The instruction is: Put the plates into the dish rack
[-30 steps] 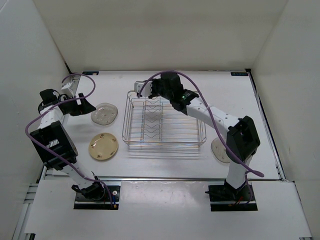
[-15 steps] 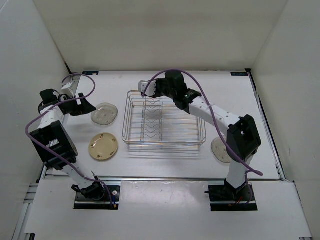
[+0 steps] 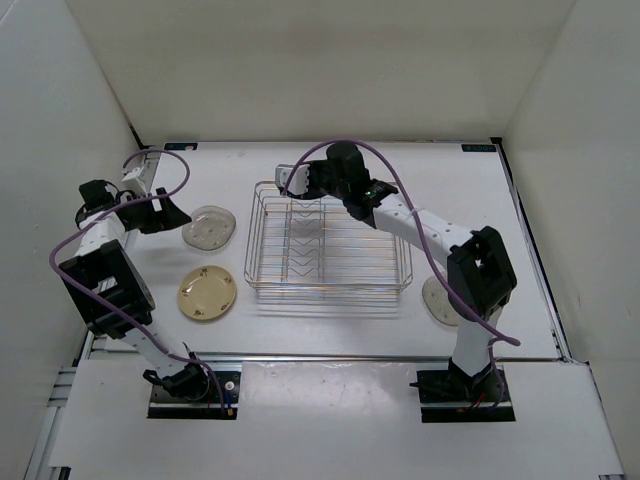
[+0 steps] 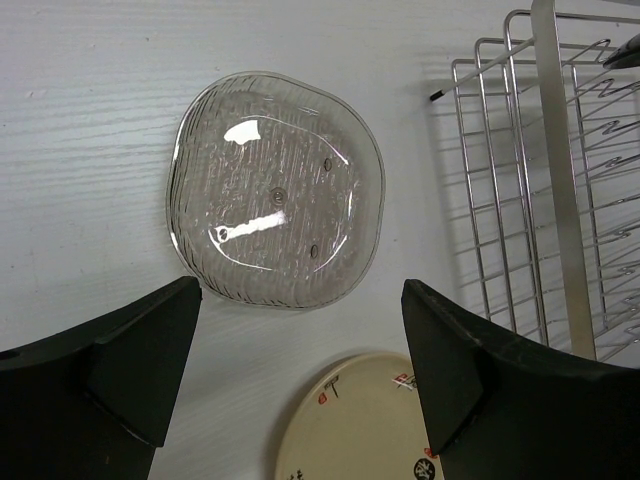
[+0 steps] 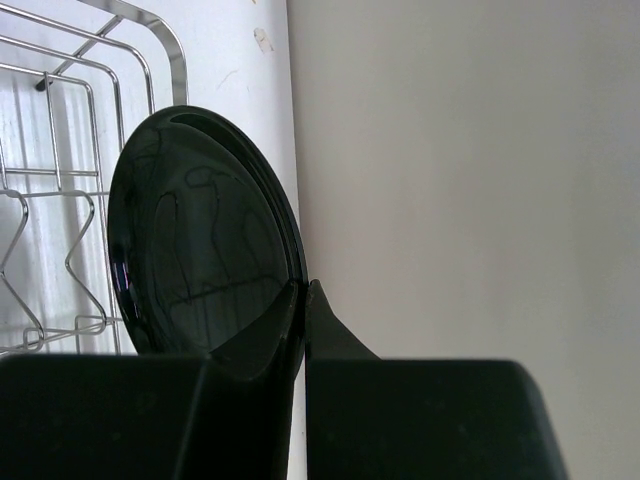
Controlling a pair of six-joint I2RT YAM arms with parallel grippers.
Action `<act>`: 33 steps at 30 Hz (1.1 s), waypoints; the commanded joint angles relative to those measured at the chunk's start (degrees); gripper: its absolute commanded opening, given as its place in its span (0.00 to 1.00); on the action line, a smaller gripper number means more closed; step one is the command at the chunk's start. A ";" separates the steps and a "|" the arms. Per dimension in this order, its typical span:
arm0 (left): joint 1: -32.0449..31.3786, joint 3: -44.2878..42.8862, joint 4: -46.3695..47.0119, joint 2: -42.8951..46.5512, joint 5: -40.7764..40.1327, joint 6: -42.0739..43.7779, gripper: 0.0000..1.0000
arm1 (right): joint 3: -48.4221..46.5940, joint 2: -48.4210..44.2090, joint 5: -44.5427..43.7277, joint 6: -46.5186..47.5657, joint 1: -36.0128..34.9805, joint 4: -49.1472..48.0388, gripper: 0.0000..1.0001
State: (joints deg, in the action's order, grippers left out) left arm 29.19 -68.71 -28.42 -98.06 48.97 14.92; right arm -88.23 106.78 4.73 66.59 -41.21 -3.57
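Observation:
My right gripper (image 3: 297, 181) is over the far left corner of the dish rack (image 3: 330, 285). In the right wrist view it (image 5: 303, 292) is shut on the rim of the glossy black plate (image 5: 200, 240), held on edge above the rack's wires (image 5: 60, 190). My left gripper (image 3: 163, 212) is open and empty, just left of a translucent plate (image 3: 209, 227). In the left wrist view its jaws (image 4: 300, 292) stand wide apart, framing that plate (image 4: 275, 190) and the cream-yellow plate (image 4: 360, 430). The cream-yellow plate (image 3: 207, 293) lies flat, left of the rack. A second translucent plate (image 3: 438, 300) lies right of the rack, partly hidden by my right arm.
The rack's left rim and zigzag prongs (image 4: 545, 180) show at the right of the left wrist view. White walls enclose the table on the left, back and right. Both arm bases stand at the near edge.
My right gripper has shifted slightly right over the rack's far left corner, still holding the black plate. The left arm has not moved.

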 commanded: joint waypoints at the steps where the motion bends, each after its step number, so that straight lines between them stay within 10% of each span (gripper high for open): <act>1: 0.43 0.33 -0.14 0.16 2.71 1.08 0.92 | -0.28 0.61 1.07 -1.02 -0.01 -4.25 0.00; 33: 2.10 0.33 -1.72 0.15 5.43 2.66 0.92 | -7.31 7.48 8.72 -8.67 1.13 5.33 0.00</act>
State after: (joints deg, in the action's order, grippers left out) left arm 31.00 -68.07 -29.69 -98.19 51.72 16.51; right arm -92.49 114.17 11.09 59.51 -40.29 2.09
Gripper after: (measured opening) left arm 0.922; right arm 0.010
